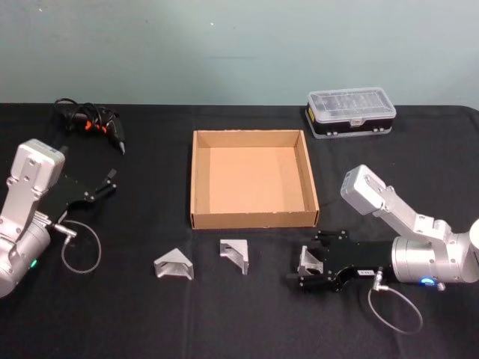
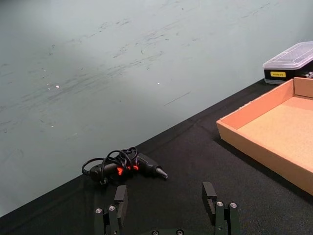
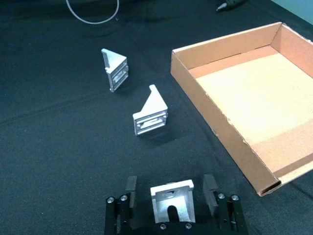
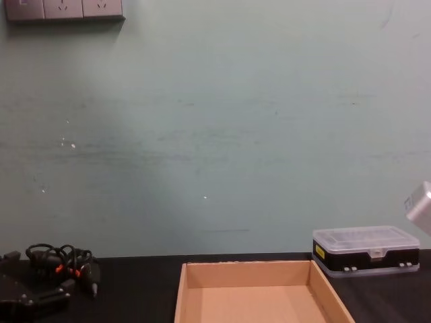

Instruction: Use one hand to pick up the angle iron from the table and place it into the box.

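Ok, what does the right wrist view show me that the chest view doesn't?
Right wrist, not chest: the right gripper, fingers open on either side of one angle iron, with a second angle iron and a third angle iron standing farther off. Chest, not right wrist: the plastic case and the wall sockets. Both: the cardboard box, nothing on the part of its floor that shows, and the black table.

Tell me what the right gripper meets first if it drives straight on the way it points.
The nearest angle iron, standing between the right gripper's open fingers, comes first. Beyond it the middle angle iron looks roughly in line; the box lies off to one side.
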Available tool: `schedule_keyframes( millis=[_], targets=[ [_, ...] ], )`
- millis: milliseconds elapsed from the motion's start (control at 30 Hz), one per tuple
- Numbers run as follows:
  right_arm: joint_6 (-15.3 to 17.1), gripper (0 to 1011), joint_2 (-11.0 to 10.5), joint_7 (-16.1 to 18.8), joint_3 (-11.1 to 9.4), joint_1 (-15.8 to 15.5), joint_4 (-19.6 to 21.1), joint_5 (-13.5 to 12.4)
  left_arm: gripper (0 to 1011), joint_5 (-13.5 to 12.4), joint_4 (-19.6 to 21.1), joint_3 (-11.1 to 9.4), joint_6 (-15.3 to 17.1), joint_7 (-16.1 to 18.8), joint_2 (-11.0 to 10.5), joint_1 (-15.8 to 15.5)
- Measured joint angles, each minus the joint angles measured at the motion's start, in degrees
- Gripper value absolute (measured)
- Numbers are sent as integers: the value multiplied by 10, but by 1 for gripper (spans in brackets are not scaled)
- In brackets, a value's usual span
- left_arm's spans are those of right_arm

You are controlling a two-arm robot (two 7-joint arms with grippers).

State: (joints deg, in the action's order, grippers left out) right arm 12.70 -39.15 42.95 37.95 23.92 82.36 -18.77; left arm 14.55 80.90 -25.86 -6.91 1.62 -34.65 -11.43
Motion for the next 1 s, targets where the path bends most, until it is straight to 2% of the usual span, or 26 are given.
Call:
schedule_keyframes(
  millis=[267,300,333,433,667,833,1000],
  targets=[
    [1,624,0,-5,-4,-3,2,0,1000,0,0,0,0,0,0,0],
    [1,624,0,-5,-4,-3,2,0,1000,0,0,0,0,0,0,0],
    [1,565,0,-5,-5,-3,2,0,1000,0,0,0,0,0,0,0],
    [1,470,0,-4,-5,-3,2,0,1000,0,0,0,0,0,0,0],
    [-2,456,-1,-4,-8,-4,3,-1,1000,0,0,0,0,0,0,0],
    [-3,456,-5,-12,-18,-11,19,-7,1000,0,0,0,0,0,0,0],
    [-5,456,-14,-42,-48,-28,65,-24,1000,0,0,0,0,0,0,0]
  ],
)
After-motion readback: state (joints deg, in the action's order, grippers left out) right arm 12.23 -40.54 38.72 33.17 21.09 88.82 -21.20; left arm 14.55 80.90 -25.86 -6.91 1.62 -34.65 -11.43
